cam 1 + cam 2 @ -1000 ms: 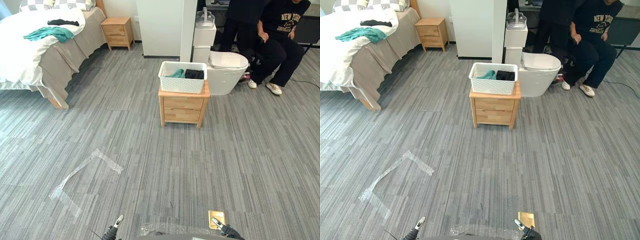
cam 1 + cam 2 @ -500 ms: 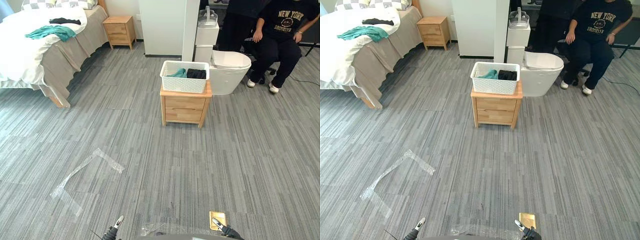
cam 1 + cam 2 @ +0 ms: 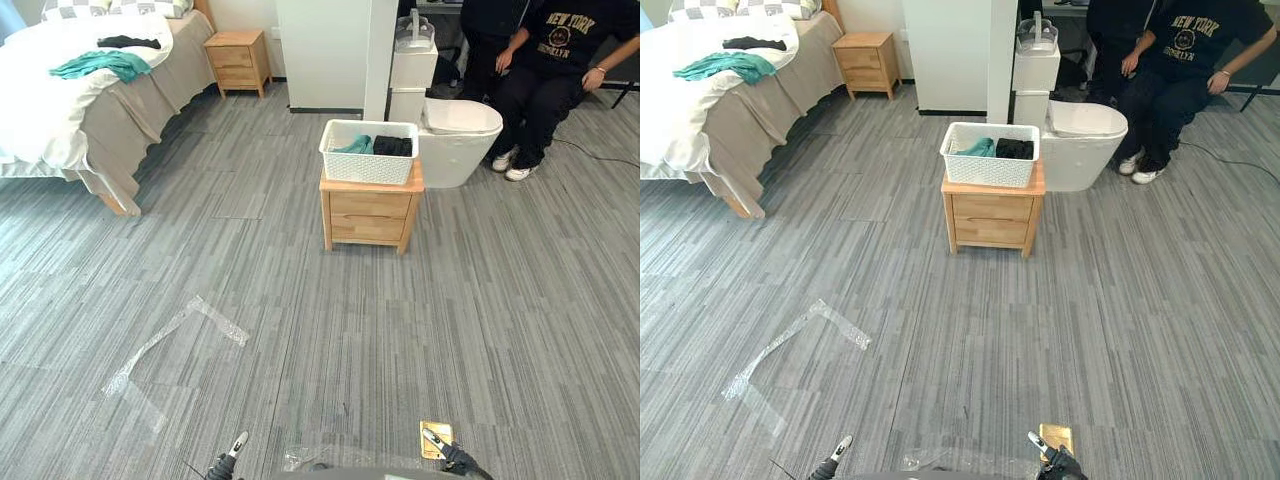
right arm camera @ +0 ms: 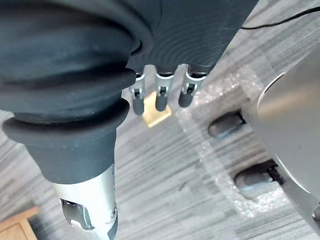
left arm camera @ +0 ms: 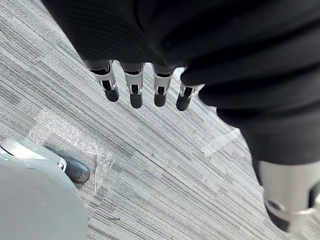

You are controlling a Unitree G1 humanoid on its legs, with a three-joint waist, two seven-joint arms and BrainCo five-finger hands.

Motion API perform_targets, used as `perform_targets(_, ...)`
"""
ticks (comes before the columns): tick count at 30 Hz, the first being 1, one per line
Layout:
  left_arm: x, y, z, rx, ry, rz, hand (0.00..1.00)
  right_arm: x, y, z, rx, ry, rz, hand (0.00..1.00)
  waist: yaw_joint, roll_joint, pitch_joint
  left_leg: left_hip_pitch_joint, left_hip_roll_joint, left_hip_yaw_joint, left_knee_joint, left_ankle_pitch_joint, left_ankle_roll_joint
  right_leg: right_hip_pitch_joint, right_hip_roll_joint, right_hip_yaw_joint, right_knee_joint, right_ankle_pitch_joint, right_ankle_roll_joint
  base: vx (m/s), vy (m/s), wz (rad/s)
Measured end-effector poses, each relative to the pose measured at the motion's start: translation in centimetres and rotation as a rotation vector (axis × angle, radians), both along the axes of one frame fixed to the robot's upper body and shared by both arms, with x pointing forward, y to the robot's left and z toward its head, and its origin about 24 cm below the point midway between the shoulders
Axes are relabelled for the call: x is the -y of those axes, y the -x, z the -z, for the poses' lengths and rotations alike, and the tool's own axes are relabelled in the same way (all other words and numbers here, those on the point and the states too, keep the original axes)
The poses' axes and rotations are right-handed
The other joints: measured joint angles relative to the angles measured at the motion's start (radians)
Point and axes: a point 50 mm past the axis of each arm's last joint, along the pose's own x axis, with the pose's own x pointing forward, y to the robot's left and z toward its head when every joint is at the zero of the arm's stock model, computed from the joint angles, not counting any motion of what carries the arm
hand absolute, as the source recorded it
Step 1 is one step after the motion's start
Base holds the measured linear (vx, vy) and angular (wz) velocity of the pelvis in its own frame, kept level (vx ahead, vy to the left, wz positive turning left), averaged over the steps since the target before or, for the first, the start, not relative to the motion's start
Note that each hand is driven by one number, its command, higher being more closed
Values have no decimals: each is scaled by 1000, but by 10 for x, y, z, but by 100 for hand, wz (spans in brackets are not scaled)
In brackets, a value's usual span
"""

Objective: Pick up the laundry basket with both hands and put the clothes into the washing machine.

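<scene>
A white laundry basket (image 3: 368, 153) with teal and black clothes (image 3: 378, 146) in it stands on a small wooden nightstand (image 3: 368, 210) in the middle of the room, far ahead of me. Just behind it stands a low white toilet. My left hand (image 3: 232, 453) hangs low at the bottom edge of the eye views, far from the basket. In the left wrist view its fingers (image 5: 132, 92) are straight over bare carpet. My right hand (image 3: 445, 455) also hangs low, its fingers (image 4: 160, 97) straight and holding nothing.
A bed (image 3: 70, 90) with teal and black garments stands at the far left, a second nightstand (image 3: 238, 62) beside it. A person in black (image 3: 545, 70) sits at the back right. Clear tape (image 3: 175, 345) and a brass floor plate (image 3: 436, 438) mark the grey carpet.
The seated person has shifted their legs and arms. The view has moved slightly. Both hands stay low at the bottom edge.
</scene>
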Motion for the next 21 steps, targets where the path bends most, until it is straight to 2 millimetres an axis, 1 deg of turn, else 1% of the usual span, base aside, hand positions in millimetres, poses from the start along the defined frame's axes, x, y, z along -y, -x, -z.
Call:
perform_targets(3, 1, 0, 0, 1, 3, 0, 0, 0, -3, -1, 8, 1, -2, 0, 11, 8, 5, -7, 1, 16, 2, -5, 6, -12, 1, 16, 1, 4, 6, 8, 16, -21)
perform_targets(4, 2, -2, 0, 5, 6, 1, 0, 2, -2, -1, 6, 5, 2, 0, 15, 10, 8, -11, -2, 17, 14, -15, 18, -12, -1, 15, 3, 4, 7, 20, 22, -5)
perform_targets(5, 3, -4, 0, 10, 9, 2, 0, 3, -1, -1, 5, 5, 15, 0, 19, 13, 12, -20, -3, 14, 40, -35, 20, -15, -4, 11, 20, -9, 26, 27, 31, 3)
perform_targets(6, 6, -6, 0, 15, 16, 3, 0, 5, -1, -1, 6, 5, 34, 0, 22, 18, 25, -28, -2, 3, 77, -64, 25, -30, -5, 2, 72, -37, 59, 23, 44, 17)
perform_targets(7, 9, -8, 0, 21, 20, 3, 0, 9, 1, -1, 10, 6, 70, 0, 22, 30, 34, -33, -6, -10, 112, -93, 34, -65, -15, -16, 183, -91, 82, 18, 55, 18)
perform_targets(8, 12, -10, 0, 26, 28, 3, 0, 14, 2, -2, 22, 14, 102, 0, 22, 40, 46, -24, -7, -12, 127, -107, 36, -135, -30, -38, 361, -138, 99, 3, 50, 13)
perform_targets(9, 13, -10, 1, 28, 31, 2, 0, 15, 1, -3, 35, 20, 108, 0, 23, 42, 49, -19, -8, -10, 127, -110, 38, -186, -45, -51, 479, -155, 98, 17, 53, 10)
perform_targets(10, 13, -10, 0, 30, 29, 0, 0, 18, -3, -6, 71, 35, 111, 0, 21, 33, 62, 3, -23, -5, 133, -118, 42, -285, -90, -69, 728, -162, 84, 51, 43, 11)
perform_targets(11, 7, -11, -1, 37, 12, -2, 0, 15, -7, -8, 101, 36, 106, 0, 22, 11, 87, 38, -36, 10, 140, -129, 51, -360, -138, -77, 924, -148, 56, 84, 25, 6)
perform_targets(12, 4, -10, -1, 39, 6, -16, 0, 14, -8, -8, 109, 31, 106, 0, 23, 7, 96, 55, -36, 16, 144, -139, 57, -390, -153, -81, 985, -152, 61, 146, -16, -14)
perform_targets(13, 2, -4, -1, 29, 4, -43, 0, 14, -9, -9, 115, 27, 106, 0, 22, 1, 100, 80, -25, 22, 152, -163, 59, -424, -164, -97, 1033, -156, 59, 208, -40, -31)
perform_targets(14, 2, -1, -1, 23, 7, -60, 0, 15, -8, -9, 117, 27, 110, 0, 22, 5, 100, 107, 0, 24, 154, -199, 52, -454, -174, -145, 1009, -162, 51, 274, -67, -33)
perform_targets(15, 3, -2, -1, 28, 11, -71, 0, 16, -7, -9, 116, 28, 118, 0, 19, 9, 99, 116, 36, 24, 155, -223, 43, -478, -169, -192, 901, -163, 48, 241, -75, -18)
perform_targets(16, 4, -3, -1, 31, 14, -73, 0, 15, -6, -8, 112, 26, 122, 0, 17, 11, 99, 123, 56, 21, 154, -231, 40, -480, -165, -216, 815, -161, 48, 292, -125, 3)
perform_targets(17, 5, -8, -1, 42, 17, -77, 0, 15, -2, -7, 100, 20, 148, 0, 10, 12, 99, 132, 93, 11, 153, -254, 24, -480, -153, -244, 606, -126, 57, 486, -239, 23)
perform_targets(18, 5, -14, -2, 55, 18, -74, 0, 15, 4, -5, 84, 11, 181, 0, 9, 11, 100, 143, 120, -9, 155, -283, 4, -482, -151, -245, 411, -60, 64, 441, -214, 28)
perform_targets(19, 6, -17, -2, 64, 21, -75, 0, 16, 6, -4, 80, 8, 205, 0, 10, 10, 101, 154, 130, -21, 157, -298, -4, -481, -153, -241, 325, -25, 70, 519, -271, 39)
perform_targets(20, 8, -21, -3, 78, 28, -97, 0, 16, 9, -4, 75, 5, 237, 0, 10, 11, 101, 170, 156, -39, 158, -334, -22, -481, -155, -211, 224, 30, 87, 585, -342, 52)
perform_targets(21, 12, -24, -2, 83, 39, -104, 0, 20, 9, -5, 82, 6, 266, 0, -4, 34, 97, 199, 213, -59, 163, -376, -24, -481, -140, -198, 257, 110, 113, 867, -474, 85)
